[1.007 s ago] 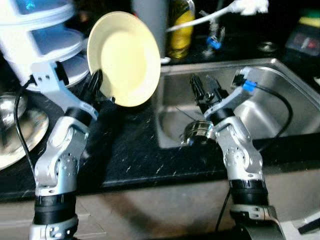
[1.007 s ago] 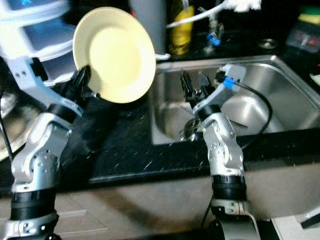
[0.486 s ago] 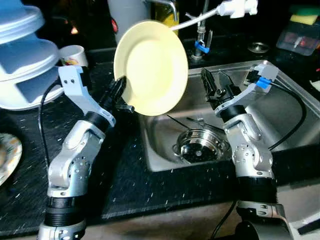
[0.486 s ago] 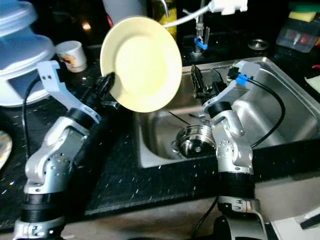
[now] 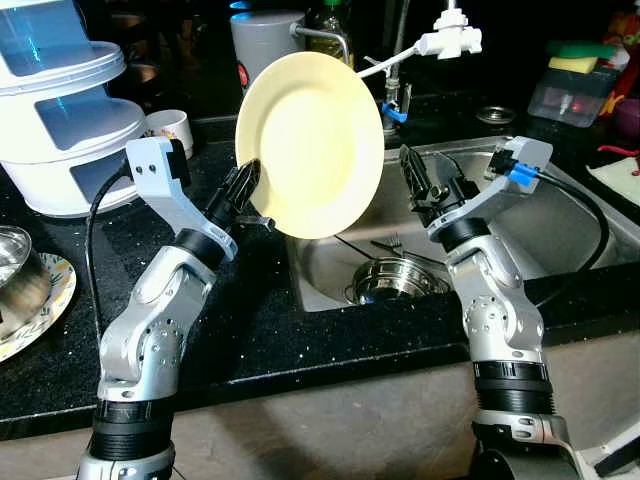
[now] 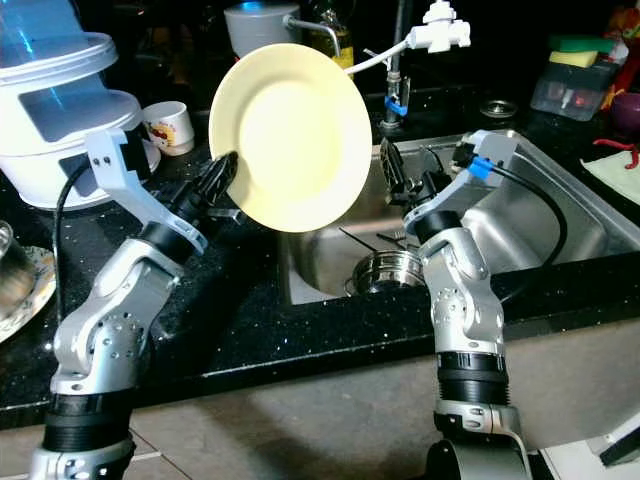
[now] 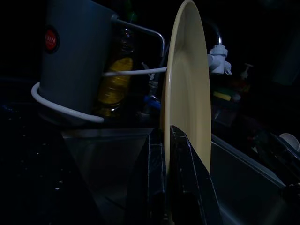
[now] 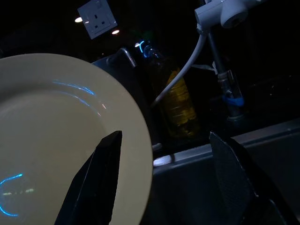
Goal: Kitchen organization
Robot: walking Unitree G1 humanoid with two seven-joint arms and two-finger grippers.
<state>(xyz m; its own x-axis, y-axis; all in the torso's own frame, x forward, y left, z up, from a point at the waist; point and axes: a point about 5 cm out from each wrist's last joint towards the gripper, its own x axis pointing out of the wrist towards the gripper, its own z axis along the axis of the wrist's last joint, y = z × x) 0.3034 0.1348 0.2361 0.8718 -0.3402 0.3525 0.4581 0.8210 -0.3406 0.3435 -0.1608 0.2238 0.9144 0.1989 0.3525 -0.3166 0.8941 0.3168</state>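
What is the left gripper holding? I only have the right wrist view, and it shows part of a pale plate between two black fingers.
Observer: The left gripper is shut on the yellow plate, pinching its lower rim; the plate stands nearly on edge.
Operator: Are the fingers in my view touching the plate?
Observer: No. The right gripper is open and sits just beside the plate's edge, over the sink.
Operator: Anything in the sink below?
Observer: A metal bowl lies at the bottom, with a fork behind it.
Operator: What is left of the plate?
Observer: A small white cup on the black counter, beside stacked white containers.
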